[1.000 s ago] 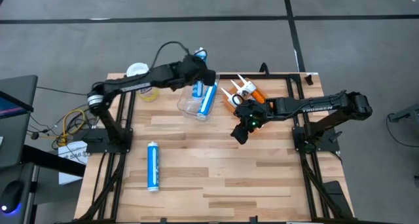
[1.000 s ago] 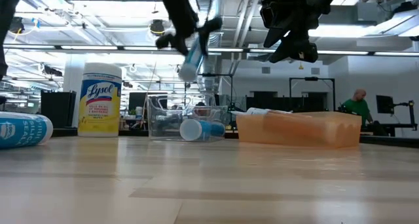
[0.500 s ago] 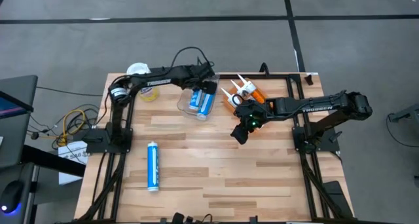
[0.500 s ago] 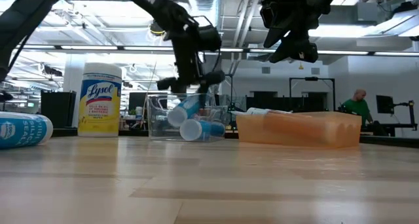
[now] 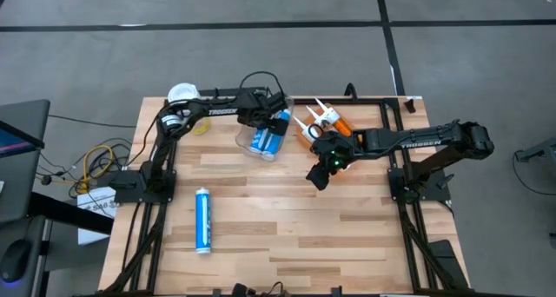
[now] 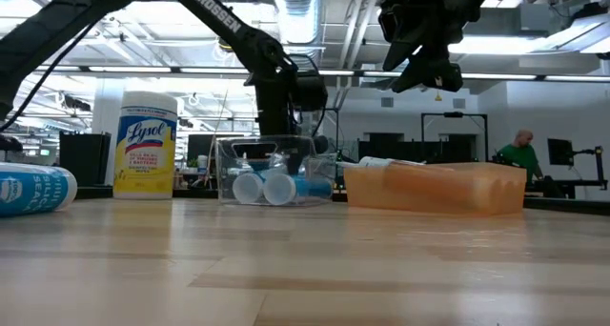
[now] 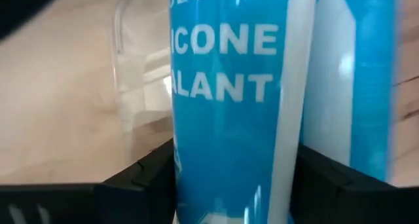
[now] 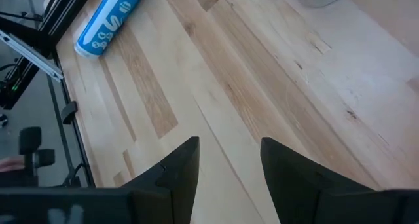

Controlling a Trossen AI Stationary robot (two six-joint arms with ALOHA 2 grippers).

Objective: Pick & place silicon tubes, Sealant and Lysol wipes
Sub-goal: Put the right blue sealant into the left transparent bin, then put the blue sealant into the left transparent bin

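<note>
My left gripper (image 5: 263,126) reaches down into a clear plastic bin (image 5: 245,141) at the table's far middle and is shut on a blue silicone sealant tube (image 7: 229,86). A second blue tube (image 7: 353,73) lies right beside it in the bin. A third blue tube (image 5: 202,220) lies on the table at the near left. The Lysol wipes canister (image 6: 146,143), with a white lid and a yellow label, stands upright at the far left corner (image 5: 184,95). My right gripper (image 5: 323,171) hangs open and empty above the table, near the orange bin (image 5: 323,123). My left gripper pinches the sealant tube's round body (image 7: 196,165) between its two fingers (image 7: 134,185), which come from above and lie across the tube. The tube lies about level inside the clear bin, its round end (image 6: 250,187) low beside the other tube's end.
The orange bin (image 6: 434,188) holds several white-and-orange caulk tubes. Yellow cables (image 5: 95,162) lie off the table's left side. Bare wood lies across the table's middle and near right. A person (image 6: 519,152) stands far off in the room.
My left gripper has gone down into the clear bin with the blue tube. The tube hung slanted above the bin a second ago; now it lies about level beside the other tube. My right gripper has kept still.
</note>
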